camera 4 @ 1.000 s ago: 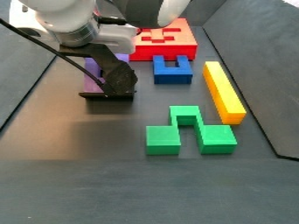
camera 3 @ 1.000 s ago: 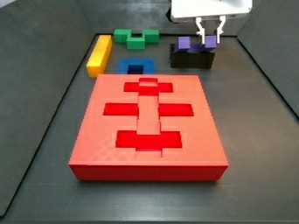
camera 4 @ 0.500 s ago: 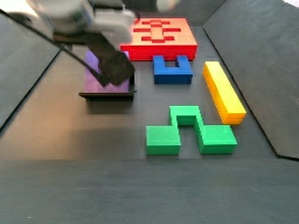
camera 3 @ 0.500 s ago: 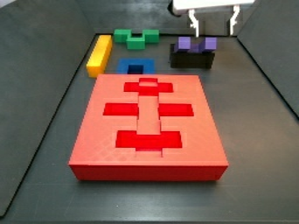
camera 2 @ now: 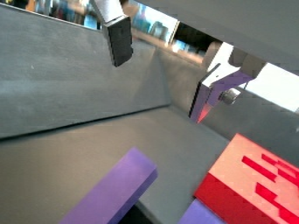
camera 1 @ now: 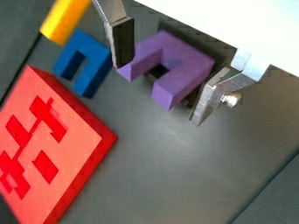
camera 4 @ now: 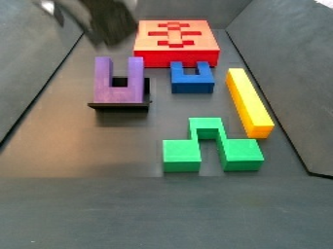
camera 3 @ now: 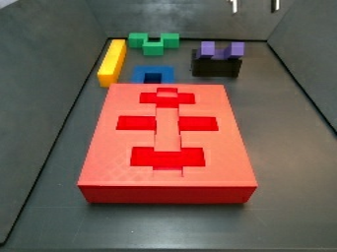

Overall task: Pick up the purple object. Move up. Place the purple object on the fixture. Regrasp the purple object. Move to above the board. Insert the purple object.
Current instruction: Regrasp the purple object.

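Note:
The purple object (camera 3: 222,49) stands prongs-up in the black fixture (camera 3: 218,68) at the back right of the floor, also seen in a side view as the purple object (camera 4: 120,78) on the fixture (camera 4: 120,105). My gripper (camera 3: 254,5) hangs well above it, open, only its fingertips showing at the frame's edge. In a wrist view the gripper (camera 1: 160,87) has nothing between its fingers (camera 1: 118,39), and the purple object (camera 1: 163,63) lies far below them. The red board (camera 3: 166,138) fills the middle of the floor.
A yellow bar (camera 3: 112,61), a blue block (camera 3: 154,76) and a green block (camera 3: 156,42) lie behind the board, left of the fixture. Dark sloping walls enclose the floor. The arm is a blur (camera 4: 97,15) in a side view.
The gripper has let go of the purple object and risen straight up, almost out of both side views. The purple object stays on the fixture.

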